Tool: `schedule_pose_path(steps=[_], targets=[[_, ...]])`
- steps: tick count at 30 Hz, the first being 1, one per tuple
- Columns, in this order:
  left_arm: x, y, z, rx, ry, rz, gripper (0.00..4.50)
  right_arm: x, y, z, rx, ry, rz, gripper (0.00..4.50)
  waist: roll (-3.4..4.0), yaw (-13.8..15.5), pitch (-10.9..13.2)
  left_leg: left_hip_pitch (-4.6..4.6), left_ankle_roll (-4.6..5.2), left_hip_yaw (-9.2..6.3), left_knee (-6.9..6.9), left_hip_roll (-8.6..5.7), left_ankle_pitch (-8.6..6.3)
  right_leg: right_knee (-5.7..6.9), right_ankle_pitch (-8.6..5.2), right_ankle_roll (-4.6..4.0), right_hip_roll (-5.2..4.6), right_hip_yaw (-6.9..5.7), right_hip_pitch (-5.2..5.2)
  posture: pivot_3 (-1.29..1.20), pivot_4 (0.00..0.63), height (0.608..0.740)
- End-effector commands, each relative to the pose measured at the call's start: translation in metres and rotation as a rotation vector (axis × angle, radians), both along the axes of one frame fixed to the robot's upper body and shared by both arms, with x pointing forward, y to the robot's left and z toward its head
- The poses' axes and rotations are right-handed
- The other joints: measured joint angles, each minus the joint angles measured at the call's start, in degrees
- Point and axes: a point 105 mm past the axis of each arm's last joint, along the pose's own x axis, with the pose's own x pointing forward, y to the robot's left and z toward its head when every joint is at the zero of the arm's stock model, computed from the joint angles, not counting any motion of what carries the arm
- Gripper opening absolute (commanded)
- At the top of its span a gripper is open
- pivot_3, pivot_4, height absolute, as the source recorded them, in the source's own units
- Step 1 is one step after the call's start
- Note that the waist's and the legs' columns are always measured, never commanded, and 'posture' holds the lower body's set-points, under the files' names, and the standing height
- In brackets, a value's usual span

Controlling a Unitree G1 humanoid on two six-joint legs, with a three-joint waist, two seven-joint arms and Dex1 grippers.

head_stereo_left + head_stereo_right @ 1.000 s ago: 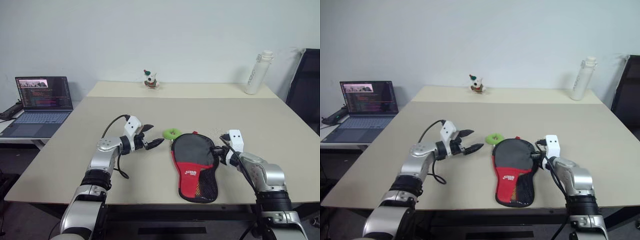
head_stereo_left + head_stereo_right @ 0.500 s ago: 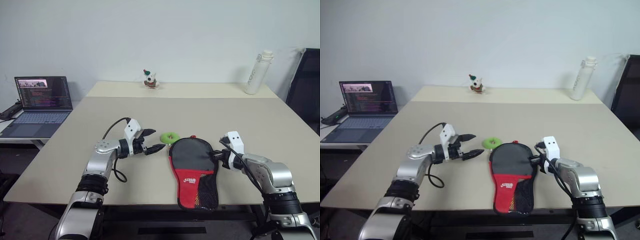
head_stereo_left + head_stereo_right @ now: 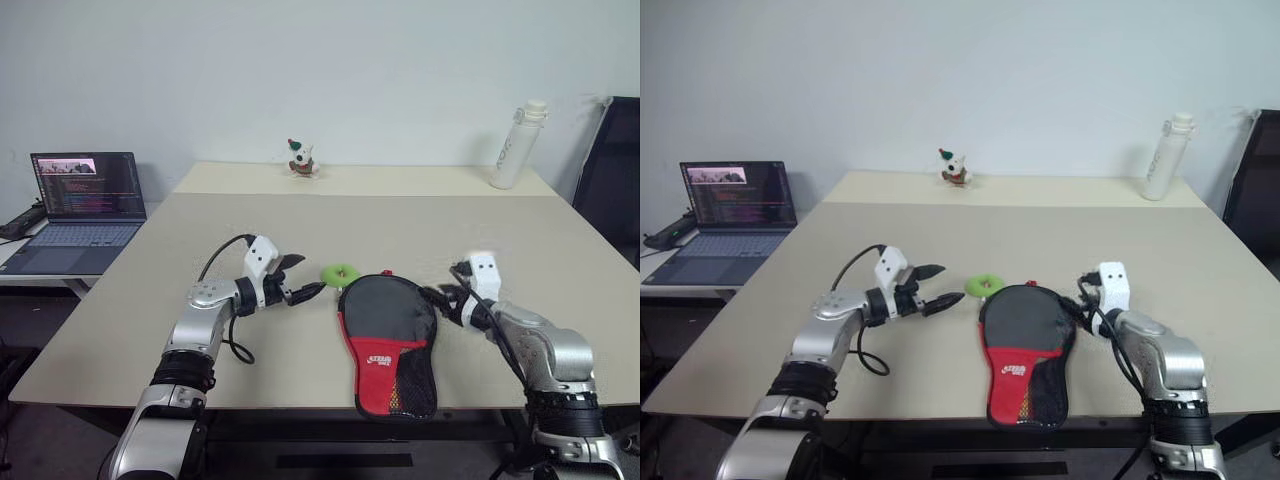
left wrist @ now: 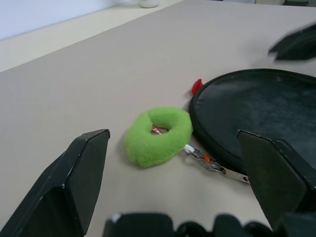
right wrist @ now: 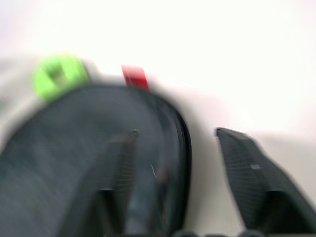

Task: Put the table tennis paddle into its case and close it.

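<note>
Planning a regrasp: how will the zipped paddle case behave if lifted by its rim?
The case lies flat and filled out, so it probably lifts fairly stiffly. Its fabric rim may give under a claw. The green ring clipped on would likely dangle.

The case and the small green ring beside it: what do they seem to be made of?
The case looks like soft black woven fabric, matte, with a glossier red panel and a mesh pocket whose holes show. The green ring looks like fuzzy plush or felt, probably stuffed: its surface is matted and rounded. A small metal clip chain leads from it toward the case.
</note>
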Motion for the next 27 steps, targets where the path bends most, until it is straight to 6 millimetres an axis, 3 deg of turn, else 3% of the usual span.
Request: schedule_pose_path(steps=[1, 2, 6, 10, 19, 27], targets=[[0.012, 0.004, 0.012, -0.020, -0.010, 0.061, 4.50, -0.021, 0.034, 0.024, 0.041, -0.080, 0.197, 4.27, 0.00, -0.01, 0.00, 0.00, 0.00, -0.01, 0.00, 0.00, 0.00, 0.00, 0.00, 0.00, 0.01, -0.01, 0.00, 0.00, 0.150, 0.740], [0.015, 0.004, 0.010, -0.023, 0.008, 0.075, 4.50, -0.026, 0.043, 0.018, 0.018, -0.063, 0.250, 4.48, -0.01, -0.01, 0.00, 0.00, 0.00, -0.01, 0.01, 0.00, 0.00, 0.01, 0.00, 0.00, 0.01, -0.02, 0.00, 0.00, 0.150, 0.740], [0.032, 0.001, 0.006, -0.028, 0.063, 0.159, 4.50, -0.041, 0.063, -0.011, -0.125, 0.003, 0.379, 4.48, -0.02, 0.16, -0.01, -0.02, 0.00, -0.03, 0.03, -0.03, 0.00, -0.01, 0.00, 0.01, 0.00, -0.05, 0.03, 0.00, 0.150, 0.740], [0.045, -0.009, 0.004, -0.022, 0.094, 0.198, 4.50, -0.039, 0.065, -0.034, -0.269, 0.016, 0.389, 4.48, -0.04, 0.26, -0.01, -0.06, 0.00, -0.02, 0.06, -0.08, 0.00, -0.07, 0.00, 0.02, -0.04, -0.04, 0.03, 0.00, 0.150, 0.740], [0.057, -0.030, -0.010, 0.023, 0.193, 0.254, 4.50, -0.036, 0.067, -0.045, -0.281, 0.023, 0.378, 4.48, -0.06, 0.09, 0.00, -0.07, 0.00, -0.01, 0.05, -0.06, 0.00, -0.10, 0.00, 0.03, -0.02, -0.05, 0.02, 0.00, 0.150, 0.740], [0.055, -0.058, -0.020, 0.008, 0.298, 0.216, 4.50, -0.035, 0.070, -0.045, -0.284, 0.020, 0.367, 4.48, -0.07, 0.15, 0.00, -0.09, 0.00, -0.01, 0.05, -0.08, 0.00, -0.10, 0.00, 0.04, -0.03, -0.06, 0.02, 0.00, 0.150, 0.740]])
